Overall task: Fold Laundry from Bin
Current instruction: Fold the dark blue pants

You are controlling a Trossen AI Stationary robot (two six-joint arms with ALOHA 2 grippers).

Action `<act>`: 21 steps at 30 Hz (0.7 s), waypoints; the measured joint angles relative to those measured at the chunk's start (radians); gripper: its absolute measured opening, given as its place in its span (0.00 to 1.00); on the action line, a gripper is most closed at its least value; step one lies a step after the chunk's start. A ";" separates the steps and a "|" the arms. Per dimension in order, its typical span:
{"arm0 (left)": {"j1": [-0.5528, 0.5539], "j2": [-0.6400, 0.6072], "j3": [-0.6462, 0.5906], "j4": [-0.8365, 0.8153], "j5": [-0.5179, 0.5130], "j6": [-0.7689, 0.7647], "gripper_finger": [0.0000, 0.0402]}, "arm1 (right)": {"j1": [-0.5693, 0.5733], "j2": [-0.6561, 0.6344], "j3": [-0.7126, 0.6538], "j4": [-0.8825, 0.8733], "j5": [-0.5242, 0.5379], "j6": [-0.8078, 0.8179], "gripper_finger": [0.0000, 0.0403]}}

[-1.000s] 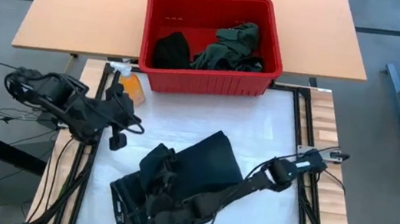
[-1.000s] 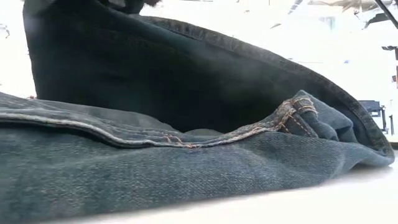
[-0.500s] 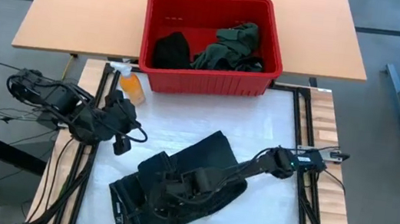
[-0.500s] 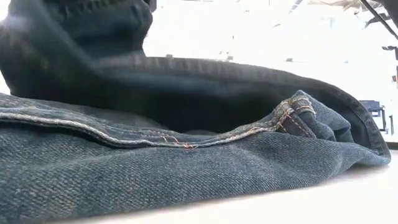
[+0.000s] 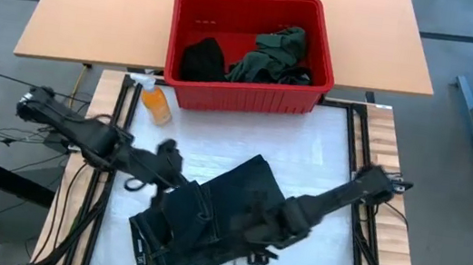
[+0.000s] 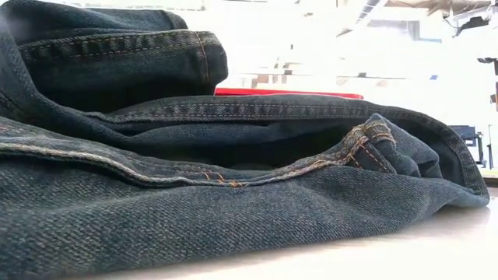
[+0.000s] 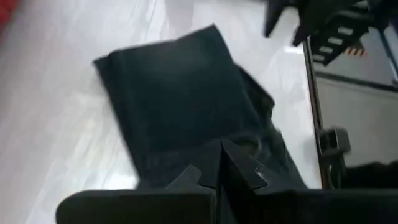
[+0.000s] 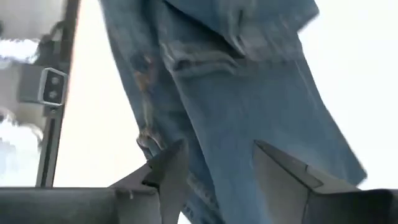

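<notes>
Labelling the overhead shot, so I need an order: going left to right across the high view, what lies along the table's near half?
left gripper → jeans → right gripper. The bottle and bin sit farther back, so they are left out.

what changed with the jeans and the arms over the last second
The right pincer let go of the dark denim jeans, whose raised fold now lies flat, and drew back open toward the table's right. The left pincer, shut, moved in over the jeans. The red plastic bin and orange spray bottle stayed put.
</notes>
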 joint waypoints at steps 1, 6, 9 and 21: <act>0.009 0.019 -0.020 0.056 0.003 0.010 0.00 | 0.006 -0.042 -0.077 0.041 0.025 0.048 0.49; 0.066 0.185 -0.020 0.264 0.078 0.045 0.00 | 0.024 -0.227 -0.504 0.437 0.151 0.234 0.41; 0.096 0.310 0.026 0.311 0.168 0.072 0.00 | 0.011 -0.298 -0.721 0.739 0.187 0.292 0.30; 0.173 0.651 0.192 0.191 0.486 0.140 0.00 | -0.055 -0.296 -1.146 1.298 0.188 0.412 0.06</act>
